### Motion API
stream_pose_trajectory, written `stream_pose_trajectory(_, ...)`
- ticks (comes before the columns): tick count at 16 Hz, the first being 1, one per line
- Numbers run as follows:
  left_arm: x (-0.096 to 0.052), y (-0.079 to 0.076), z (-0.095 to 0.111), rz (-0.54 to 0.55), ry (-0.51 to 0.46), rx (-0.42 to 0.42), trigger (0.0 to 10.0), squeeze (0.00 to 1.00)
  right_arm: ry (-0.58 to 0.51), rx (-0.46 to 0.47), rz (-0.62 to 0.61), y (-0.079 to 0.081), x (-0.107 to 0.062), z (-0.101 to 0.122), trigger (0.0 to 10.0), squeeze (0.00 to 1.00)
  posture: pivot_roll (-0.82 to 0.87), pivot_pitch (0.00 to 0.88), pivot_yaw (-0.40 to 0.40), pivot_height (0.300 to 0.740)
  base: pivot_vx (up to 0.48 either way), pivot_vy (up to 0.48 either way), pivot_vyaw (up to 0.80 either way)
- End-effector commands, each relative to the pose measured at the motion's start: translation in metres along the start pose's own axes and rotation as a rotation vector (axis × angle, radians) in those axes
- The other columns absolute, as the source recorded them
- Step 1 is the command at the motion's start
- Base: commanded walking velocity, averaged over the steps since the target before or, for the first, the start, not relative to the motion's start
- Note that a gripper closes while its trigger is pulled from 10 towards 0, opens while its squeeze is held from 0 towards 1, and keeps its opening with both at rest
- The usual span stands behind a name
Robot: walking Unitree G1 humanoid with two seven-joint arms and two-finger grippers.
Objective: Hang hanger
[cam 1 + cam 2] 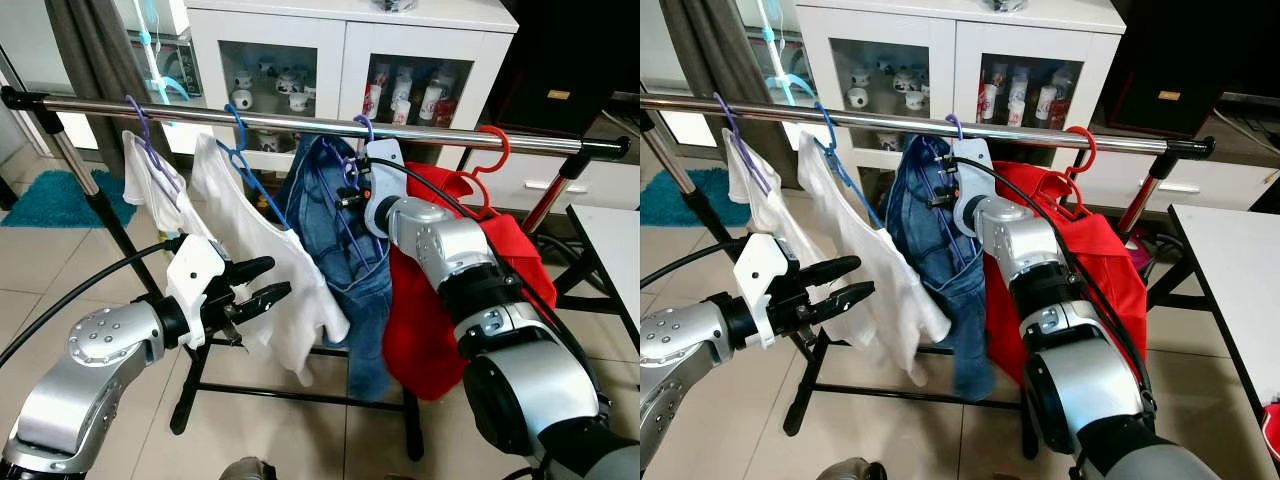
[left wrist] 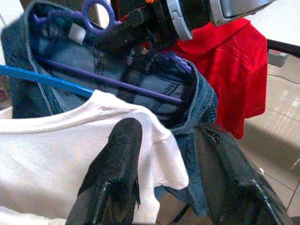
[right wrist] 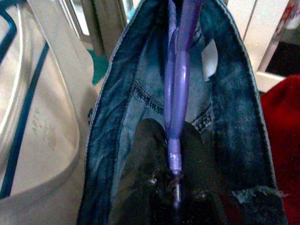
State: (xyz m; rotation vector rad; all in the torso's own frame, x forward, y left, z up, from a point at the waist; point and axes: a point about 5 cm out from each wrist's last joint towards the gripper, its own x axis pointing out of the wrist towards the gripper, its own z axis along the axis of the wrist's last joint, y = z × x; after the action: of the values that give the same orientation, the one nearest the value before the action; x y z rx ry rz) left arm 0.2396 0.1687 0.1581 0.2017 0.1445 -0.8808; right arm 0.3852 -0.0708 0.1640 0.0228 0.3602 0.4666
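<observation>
My right end effector (image 3: 174, 180) is gripping the purple hanger (image 3: 177, 84) carrying the blue denim garment (image 1: 345, 230), its hook sitting over the metal rail (image 1: 300, 122). My left end effector (image 1: 255, 285) is hovering with fingers apart beside the white shirt (image 1: 265, 265). No writing is reading clearly; my right fingertips are in plain view in front of the denim.

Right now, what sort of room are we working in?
Probably a lived-in home room used for drying laundry: a clothes rail hung with garments such as the denim piece, a white glass-door cabinet of cups and bottles, tiled floor.
</observation>
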Motion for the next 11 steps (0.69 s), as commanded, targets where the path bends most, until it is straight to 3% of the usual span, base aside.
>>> stream_pose_trajectory(1,0.001,-0.002,-0.002,-0.007,0.009,0.001,10.0,0.0,-0.119,0.028,0.032,-0.003,-0.005,0.016,10.0,0.78,0.0,0.06,-0.014,0.74,0.0,0.0,0.0)
stream_pose_trajectory(2,0.002,-0.002,-0.003,0.001,0.009,-0.002,10.0,0.0,-0.185,0.039,0.073,-0.006,-0.01,0.022,10.0,1.0,-0.01,0.058,-0.011,0.74,0.0,0.0,0.0)
stream_pose_trajectory(4,0.006,-0.002,-0.004,0.002,0.007,-0.004,10.0,0.0,-0.222,0.047,0.139,-0.008,-0.02,0.023,10.0,1.0,-0.01,0.053,-0.007,0.74,0.0,0.0,0.0)
stream_pose_trajectory(7,0.011,-0.001,-0.004,0.013,0.002,-0.001,10.0,0.0,-0.229,0.024,0.268,-0.021,-0.057,0.006,10.0,1.0,-0.03,0.041,0.001,0.74,0.0,0.0,0.0)
stream_pose_trajectory(8,0.012,0.001,-0.005,0.056,-0.005,0.008,10.0,0.0,-0.276,0.031,0.307,-0.025,-0.078,0.007,10.0,1.0,-0.03,0.035,-0.005,0.74,0.0,0.0,0.0)
stream_pose_trajectory(9,0.011,0.011,-0.011,0.181,0.014,-0.006,10.0,0.0,-0.316,0.023,0.335,-0.028,-0.1,0.009,10.0,1.0,-0.04,0.034,-0.006,0.74,0.0,0.0,0.0)
stream_pose_trajectory(11,0.012,0.015,-0.009,0.305,-0.057,-0.067,10.0,0.0,-0.359,0.004,0.323,-0.033,-0.127,0.004,10.0,1.0,-0.05,0.032,-0.014,0.74,0.0,0.0,0.0)
